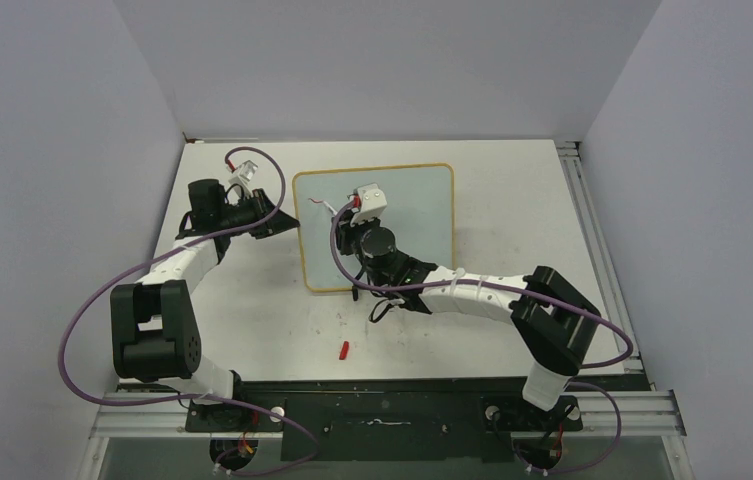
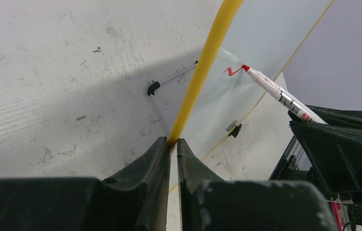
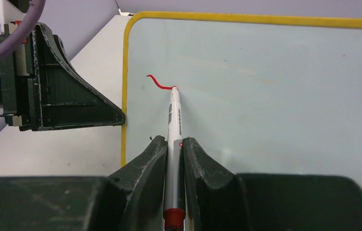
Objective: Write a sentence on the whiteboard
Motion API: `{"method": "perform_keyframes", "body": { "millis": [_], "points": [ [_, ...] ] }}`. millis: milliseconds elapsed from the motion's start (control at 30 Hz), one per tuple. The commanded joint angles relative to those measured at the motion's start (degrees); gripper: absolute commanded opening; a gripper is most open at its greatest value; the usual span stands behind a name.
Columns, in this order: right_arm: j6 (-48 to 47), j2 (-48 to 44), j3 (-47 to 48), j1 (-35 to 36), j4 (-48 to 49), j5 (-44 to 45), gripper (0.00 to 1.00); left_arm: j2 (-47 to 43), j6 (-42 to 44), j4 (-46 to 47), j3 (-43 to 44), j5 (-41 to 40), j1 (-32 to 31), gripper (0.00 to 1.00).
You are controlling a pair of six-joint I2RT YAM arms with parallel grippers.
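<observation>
The whiteboard (image 1: 412, 215) with its yellow frame stands propped up on the table. My left gripper (image 1: 287, 224) is shut on the board's left frame edge (image 2: 203, 67). My right gripper (image 3: 175, 144) is shut on a red marker (image 3: 174, 125), whose tip touches the board near its upper left. Of the sentence, only a short red squiggle (image 3: 158, 83) shows there, also seen in the left wrist view (image 2: 233, 71). The marker (image 2: 277, 94) and the board surface (image 3: 265, 91) show in both wrist views. The right gripper (image 1: 352, 232) hovers over the board's left half.
A red marker cap (image 1: 345, 349) lies on the table in front of the board. A black clip foot (image 2: 153, 88) holds the board's edge, another (image 2: 235, 130) sits behind it. The left gripper's fingers (image 3: 73, 91) pinch the frame.
</observation>
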Motion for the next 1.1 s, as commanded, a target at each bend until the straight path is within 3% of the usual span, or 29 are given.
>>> {"method": "perform_keyframes", "body": {
  "millis": [0, 400, 1067],
  "points": [
    [0.36, -3.03, -0.56, -0.96, 1.31, 2.47, 0.05, -0.47, 0.75, 0.67, 1.12, 2.55, -0.73, 0.09],
    [-3.84, -5.47, -1.40, 1.94, 3.32, -1.17, 0.05, -0.52, 0.75, 0.67, 1.03, 2.39, -0.74, 0.08],
    [-3.25, -0.40, 3.24, 1.88, 1.78, -1.06, 0.05, -0.30, 0.75, 0.71, 1.07, 2.38, -0.73, 0.05]
  ]
}}
